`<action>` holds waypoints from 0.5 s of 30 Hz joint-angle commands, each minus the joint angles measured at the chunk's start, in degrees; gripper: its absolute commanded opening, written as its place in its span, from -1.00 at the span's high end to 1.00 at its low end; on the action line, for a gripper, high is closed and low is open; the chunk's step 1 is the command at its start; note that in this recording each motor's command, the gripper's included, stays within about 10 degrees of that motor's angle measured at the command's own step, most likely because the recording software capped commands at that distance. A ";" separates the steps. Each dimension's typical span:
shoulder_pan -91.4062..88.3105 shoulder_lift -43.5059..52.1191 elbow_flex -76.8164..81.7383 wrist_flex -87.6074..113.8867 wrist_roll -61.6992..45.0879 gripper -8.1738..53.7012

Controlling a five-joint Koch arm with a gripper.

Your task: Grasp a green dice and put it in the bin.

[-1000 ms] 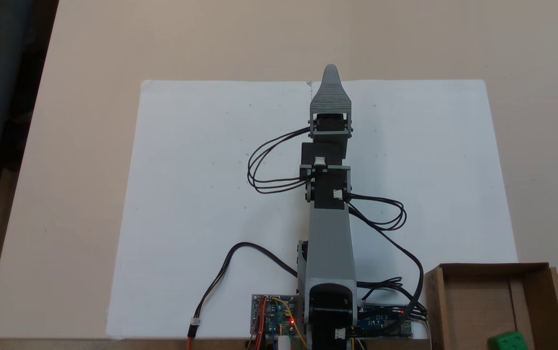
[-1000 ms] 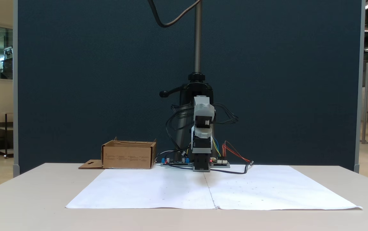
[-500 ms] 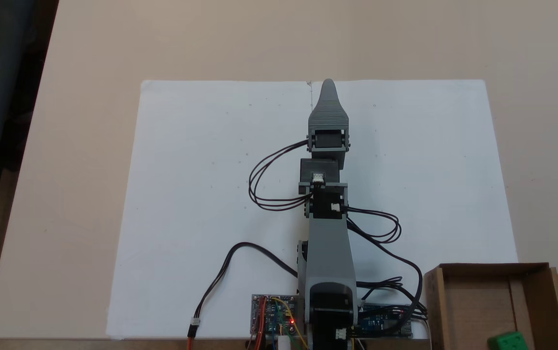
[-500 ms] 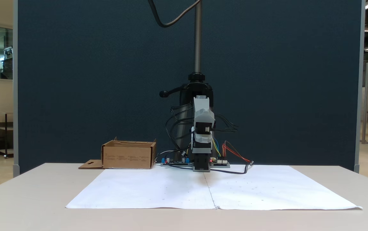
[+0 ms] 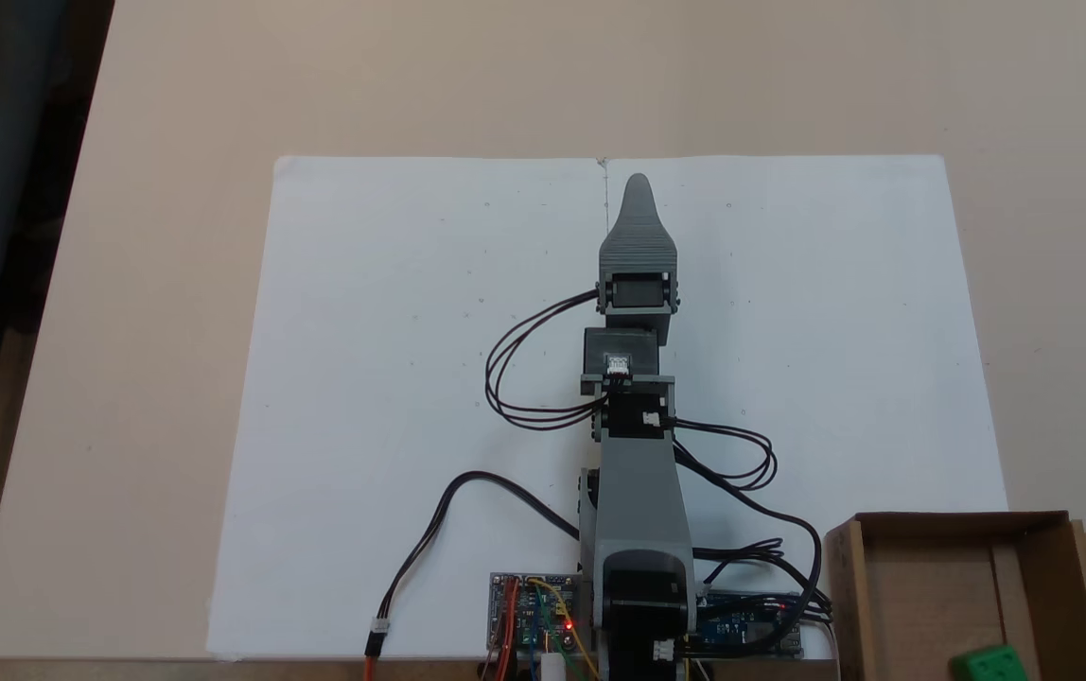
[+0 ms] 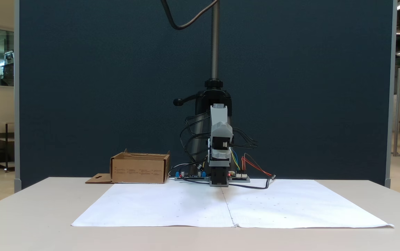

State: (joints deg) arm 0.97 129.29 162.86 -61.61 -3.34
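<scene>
The green dice [image 5: 988, 665] lies inside the bin [image 5: 940, 521], a brown cardboard box at the bottom right corner in a fixed view from above. The bin [image 6: 139, 171] stands left of the arm's base as seen from the front. My gripper [image 5: 639, 183] points away from the base over the middle of the white paper, far from the bin and the dice. From above, a single grey tapered jaw shows, with the other hidden beneath it. Nothing is visible in the gripper.
A white paper sheet [image 5: 392, 378] covers the beige table [image 5: 174, 113]. Black cables [image 5: 524, 378] loop beside the arm, and circuit boards [image 5: 529, 615] sit at its base. A dark stand pole [image 6: 214, 42] rises behind the arm before a blue partition.
The arm has stayed stretched out. The gripper tip has slid nearer over the paper and sunk a little. The dice and the bin have stayed put.
</scene>
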 commanded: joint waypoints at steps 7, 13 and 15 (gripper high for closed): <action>0.53 6.42 -0.09 -4.39 -1.23 -0.71; 0.53 6.50 0.09 -4.39 -1.23 -0.71; 0.53 6.50 0.09 -4.39 -1.23 -0.71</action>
State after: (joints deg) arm 0.97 129.29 162.86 -61.61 -3.25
